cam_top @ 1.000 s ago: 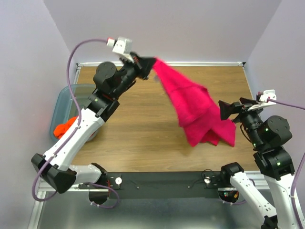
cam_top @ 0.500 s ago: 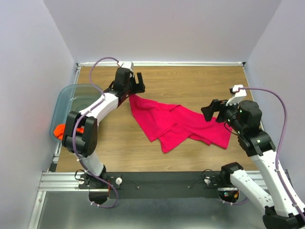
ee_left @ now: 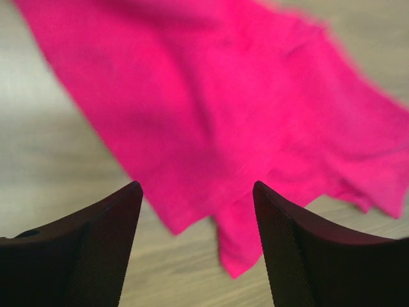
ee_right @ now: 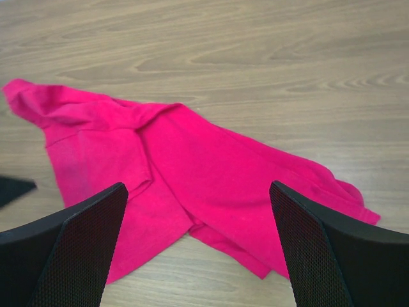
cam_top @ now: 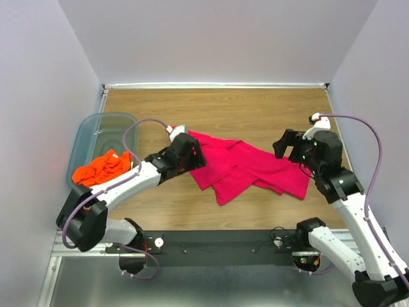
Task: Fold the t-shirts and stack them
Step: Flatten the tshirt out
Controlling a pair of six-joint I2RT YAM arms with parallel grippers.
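- The magenta t-shirt (cam_top: 246,169) is seen lying crumpled on the tabletop (cam_top: 255,109), stretched in a slanting band across its middle, with several layers lapped over one another.
- The left fingers (ee_left: 96,249) are held wide apart just above the shirt's left end. Nothing is gripped between them.
- The right fingers (ee_right: 77,249) are likewise spread wide and empty, raised above the shirt's right end and pointed mostly sideways to the left.
- The orange t-shirt (cam_top: 99,169) is heaped at the near end of the bin (cam_top: 86,128), well apart from the magenta one. Whether it hangs over the rim cannot be told.
- The cloth is judged to be light, limp and thin. No shape will be kept when it is lifted, and anything not held can be expected to sag and swing.
- Because the fabric is doubled over itself, a single layer may be hard to separate, and two layers could be pinched together by mistake.
- Hold is best taken at two outer corners, one per arm, such as the shoulders or the hem ends, so that the shirt can be drawn taut and laid flat.
- A nearly full closing of the fingers will probably be needed for so thin a material.
- The smooth wood is likely to let the cloth be dragged flat with little resistance.
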